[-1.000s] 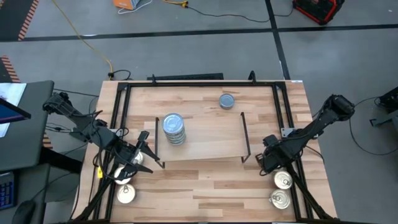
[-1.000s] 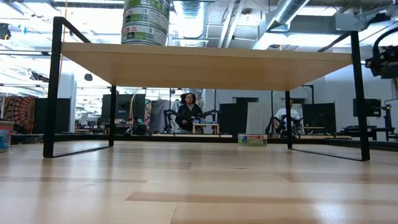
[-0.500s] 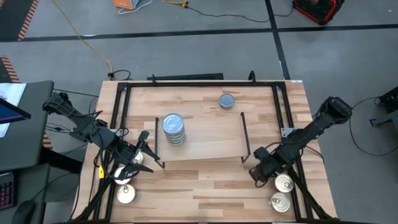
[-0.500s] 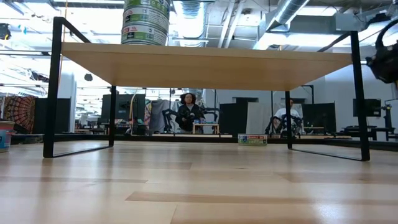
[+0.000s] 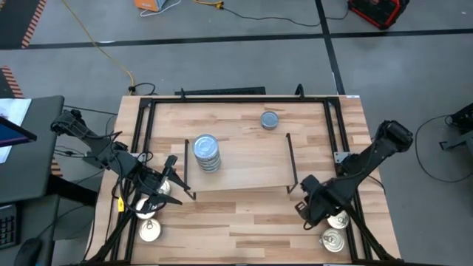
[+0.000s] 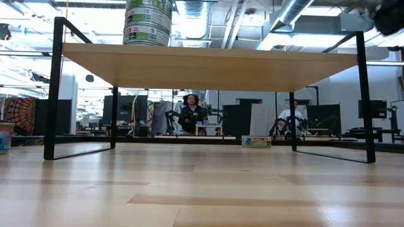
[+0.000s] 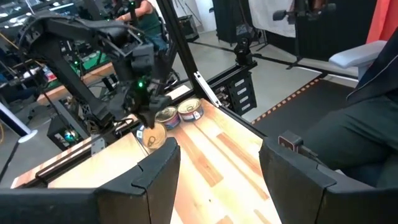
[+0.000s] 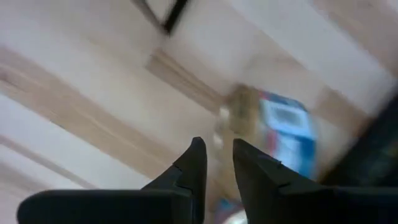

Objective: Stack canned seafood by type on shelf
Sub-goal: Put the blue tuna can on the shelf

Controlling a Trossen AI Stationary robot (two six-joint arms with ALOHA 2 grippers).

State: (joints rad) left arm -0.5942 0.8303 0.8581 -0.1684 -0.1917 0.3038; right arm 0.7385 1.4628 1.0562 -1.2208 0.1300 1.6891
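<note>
The shelf (image 5: 244, 166) stands mid-table. On its left part is a stack of blue-grey tins (image 5: 206, 153), also seen in the low view (image 6: 148, 22). One blue-grey tin (image 5: 270, 120) lies on the table beyond the shelf. Two silver-gold tins (image 5: 338, 219) (image 5: 332, 239) lie near the right front corner. My right gripper (image 5: 304, 208) hangs there, pointing down and partly open with nothing between its fingers. One of those two tins, with a blue label (image 8: 283, 134), lies on the table just past the fingers. My left gripper (image 5: 166, 177) waits at the left, open (image 7: 221, 174) and empty.
More silver-gold tins (image 5: 150, 230) lie on the table under and in front of my left arm. A black frame (image 5: 148, 111) runs along the table's edges. The shelf's right front leg foot (image 5: 293, 191) is close to my right gripper. People sit in the room behind (image 6: 191, 113).
My right gripper has moved toward the table's near edge and a little to the left, past the shelf's right front leg, and has risen. In the low view it climbs to the top right corner. My left arm has kept still.
</note>
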